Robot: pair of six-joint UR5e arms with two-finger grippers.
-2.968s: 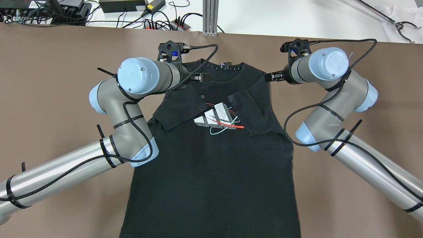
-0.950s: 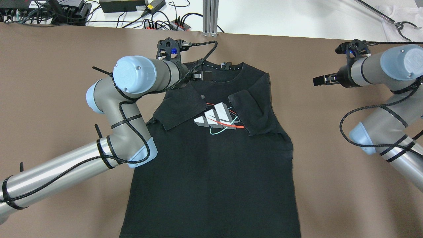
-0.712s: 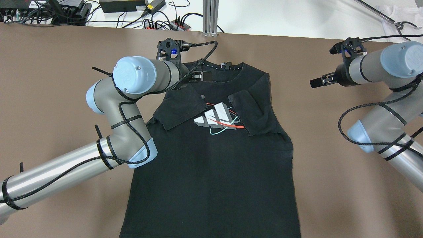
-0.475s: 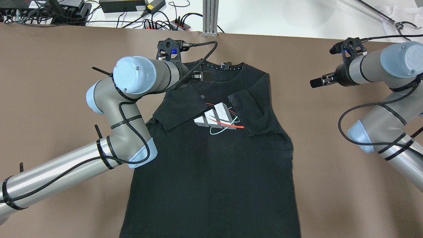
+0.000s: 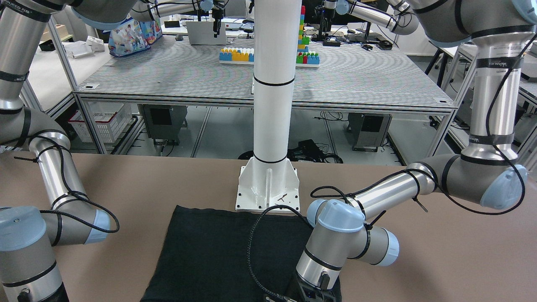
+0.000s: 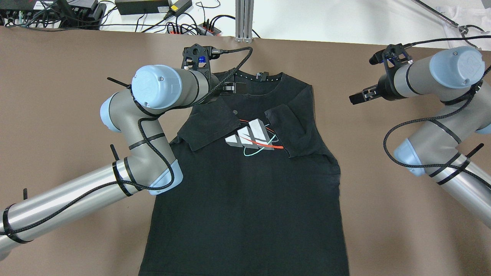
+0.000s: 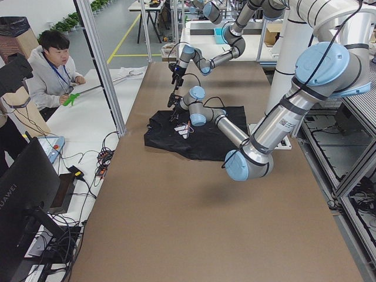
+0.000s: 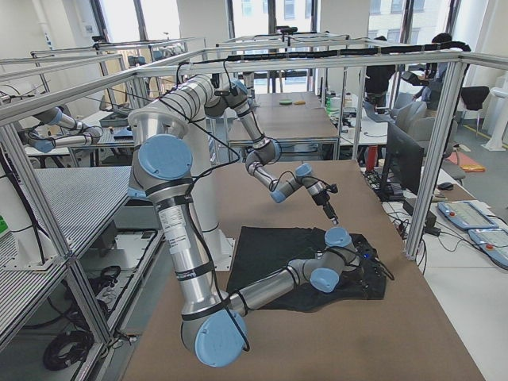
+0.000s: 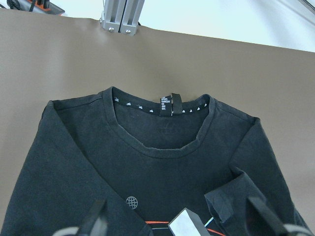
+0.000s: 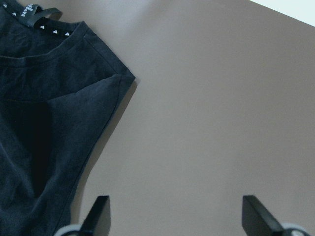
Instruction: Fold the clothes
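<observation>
While left arm (image 6: 157,92) bends over the shirt (image 6: 245,207), right arm (image 6: 452,71) hovers aside.

Looks steeply down on a black garment (image 5: 209,256) spread flat on the brown table (image 5: 440,260), robot-side edge just beside the white pedestal base (image 5: 268,188). Finds the left arm (image 5: 340,243) bent low over one corner (wrist cropped at the bottom edge), the right arm (image 5: 25,243) off to the garment's other side.

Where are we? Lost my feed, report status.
Left gripper open over T-shirt shoulder; right gripper open, over bare table beside it. T-shirt flat, sleeves folded in. No obstruction seen.
</observation>
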